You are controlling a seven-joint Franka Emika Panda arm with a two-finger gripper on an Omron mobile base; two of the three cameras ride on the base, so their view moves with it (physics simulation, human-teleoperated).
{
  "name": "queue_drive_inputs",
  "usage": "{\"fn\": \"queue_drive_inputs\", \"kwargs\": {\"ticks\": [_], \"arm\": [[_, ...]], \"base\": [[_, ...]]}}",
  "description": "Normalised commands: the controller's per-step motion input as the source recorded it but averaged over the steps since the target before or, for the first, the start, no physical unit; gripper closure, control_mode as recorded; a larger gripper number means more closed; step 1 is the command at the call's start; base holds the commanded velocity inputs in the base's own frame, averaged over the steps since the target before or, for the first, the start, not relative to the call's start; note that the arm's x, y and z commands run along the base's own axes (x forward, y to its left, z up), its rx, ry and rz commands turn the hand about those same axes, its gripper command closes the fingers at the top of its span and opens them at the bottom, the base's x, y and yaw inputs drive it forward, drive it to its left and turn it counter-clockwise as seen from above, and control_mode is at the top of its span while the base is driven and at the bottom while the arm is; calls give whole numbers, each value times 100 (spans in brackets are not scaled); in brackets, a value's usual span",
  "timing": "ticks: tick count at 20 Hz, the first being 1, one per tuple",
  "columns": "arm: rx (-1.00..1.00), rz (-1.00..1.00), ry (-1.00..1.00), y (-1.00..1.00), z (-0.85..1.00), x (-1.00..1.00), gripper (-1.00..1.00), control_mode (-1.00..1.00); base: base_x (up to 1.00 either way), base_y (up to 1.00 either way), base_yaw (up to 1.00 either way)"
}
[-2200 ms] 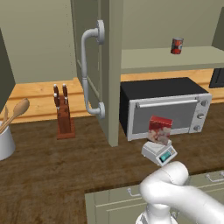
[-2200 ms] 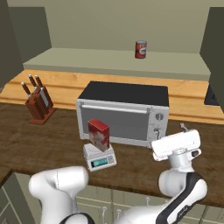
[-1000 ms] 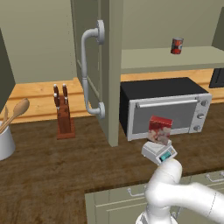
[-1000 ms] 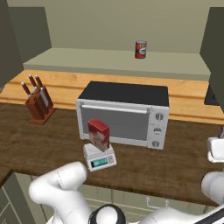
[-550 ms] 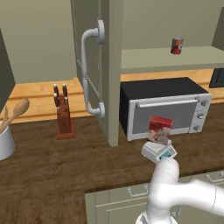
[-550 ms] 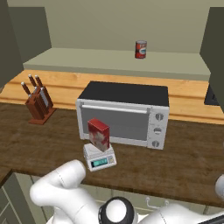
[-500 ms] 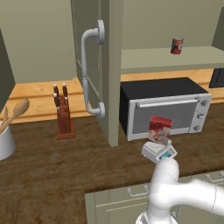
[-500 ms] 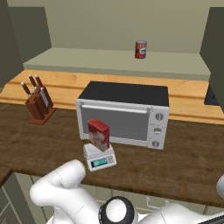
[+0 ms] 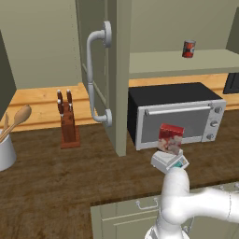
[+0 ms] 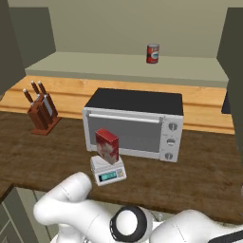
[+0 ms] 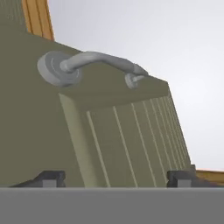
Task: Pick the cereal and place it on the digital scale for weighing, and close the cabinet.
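**A:** What was the biggest thing there?

**B:** The cabinet (image 9: pixel 116 56), olive-grey, hung on the wall above the wooden counter (image 9: pixel 56 172); in the left base view one of its doors stood open, edge-on toward the camera, with a pale grey curved bar handle (image 9: pixel 93 77) on its face; the shelf behind it was open to sight. In the hand view a panelled olive door (image 11: pixel 127 140) lay close before the camera, a curved grey handle (image 11: pixel 94 65) along its upper part.

**A:** And below the shelf?

**B:** A black-and-silver microwave (image 10: pixel 135 123) sat on the counter, its door shut; just in front of it, toward its left side in the right base view, stood the digital scale (image 10: pixel 108 172), white with a teal display facing the robot.

**A:** Where was the cereal?

**B:** The cereal (image 10: pixel 107 146) stood upright on top of the scale, a red box with a pale picture; nothing was touching it.

**A:** The gripper?

**B:** The gripper (image 11: pixel 116 177) faced the cabinet door; its two dark fingertips (image 11: pixel 50 178) rose well apart at the bottom of the hand view, with nothing between them; the jaws were spread and touched neither door nor handle as far as I could tell.

**A:** Smaller things?

**B:** A knife block (image 9: pixel 67 123) stood left of the open door; a white utensil holder (image 9: pixel 7 151) with wooden spoons sat at the far left; a small red can (image 10: pixel 152 53) stood on the cabinet shelf.
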Motion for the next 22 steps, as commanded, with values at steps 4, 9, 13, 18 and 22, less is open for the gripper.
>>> {"fn": "queue_drive_inputs", "kwargs": {"ticks": [4, 9, 13, 18, 22], "arm": [[-47, 0, -16, 100, 34, -8, -100, -100], [-39, -17, -3, 100, 1, 23, -100, -100], [-26, -39, 1, 100, 0, 45, -100, -100], [-14, -42, 0, 100, 0, 85, -100, -100], [-8, -40, 0, 100, 0, 97, -100, -100]], "base": [[0, 0, 0], [0, 0, 0], [0, 0, 0], [0, 0, 0], [0, 0, 0]]}}
